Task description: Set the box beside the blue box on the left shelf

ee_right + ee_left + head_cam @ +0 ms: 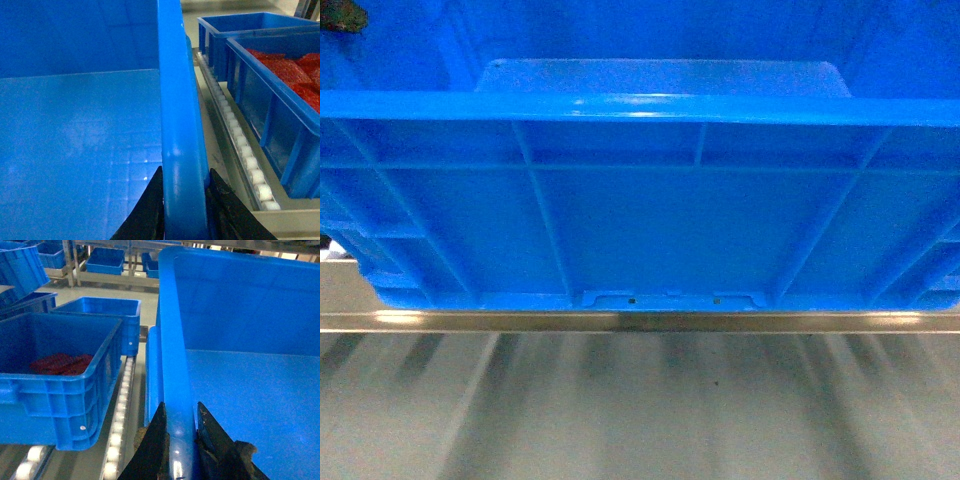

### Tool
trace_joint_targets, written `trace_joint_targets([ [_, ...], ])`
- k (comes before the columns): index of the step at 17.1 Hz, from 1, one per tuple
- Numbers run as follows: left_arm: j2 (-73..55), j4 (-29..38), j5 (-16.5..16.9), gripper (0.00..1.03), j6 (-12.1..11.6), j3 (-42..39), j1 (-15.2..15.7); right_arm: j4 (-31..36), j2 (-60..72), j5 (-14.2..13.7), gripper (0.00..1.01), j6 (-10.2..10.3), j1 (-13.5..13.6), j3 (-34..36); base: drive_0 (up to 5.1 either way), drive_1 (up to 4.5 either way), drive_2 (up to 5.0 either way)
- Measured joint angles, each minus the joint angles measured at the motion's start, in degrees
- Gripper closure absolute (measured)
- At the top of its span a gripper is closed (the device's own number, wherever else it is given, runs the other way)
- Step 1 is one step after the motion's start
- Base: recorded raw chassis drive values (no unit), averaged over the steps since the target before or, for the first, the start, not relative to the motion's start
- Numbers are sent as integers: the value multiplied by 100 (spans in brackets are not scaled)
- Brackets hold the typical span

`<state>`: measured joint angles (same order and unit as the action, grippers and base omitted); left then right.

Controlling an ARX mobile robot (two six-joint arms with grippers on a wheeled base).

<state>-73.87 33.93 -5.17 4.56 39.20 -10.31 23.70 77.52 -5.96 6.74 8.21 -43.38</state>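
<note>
- Left claw (179, 440) clamped on the box (240, 390) at its left rim; right claw (184, 202) clamped on the right rim.
- Held between both arms, long axis left to right, over the left shelf (117, 432) rollers.
- Neighbouring blue box (55, 385) just left, apart; probably set down beside it.
</note>
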Motion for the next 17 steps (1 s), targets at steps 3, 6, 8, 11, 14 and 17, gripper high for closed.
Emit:
trace_joint_targets([
  [3,0,2,-2,94,0,0,0,20,0,0,85,-2,0,0,12,425,-401],
  [6,0,15,0,94,0,0,0,7,2,0,85,2,0,0,5,411,-401],
  [8,0,33,4,94,-4,0,0,33,0,0,85,2,0,0,5,411,-401],
  [11,0,31,2,94,-2,0,0,15,0,2,85,-4,0,0,5,411,-401],
  [14,0,33,2,94,-2,0,0,22,0,-2,85,-4,0,0,5,411,-401],
  [17,-7,26,2,94,-2,0,0,15,4,0,85,-7,0,0,3,274,-268],
])
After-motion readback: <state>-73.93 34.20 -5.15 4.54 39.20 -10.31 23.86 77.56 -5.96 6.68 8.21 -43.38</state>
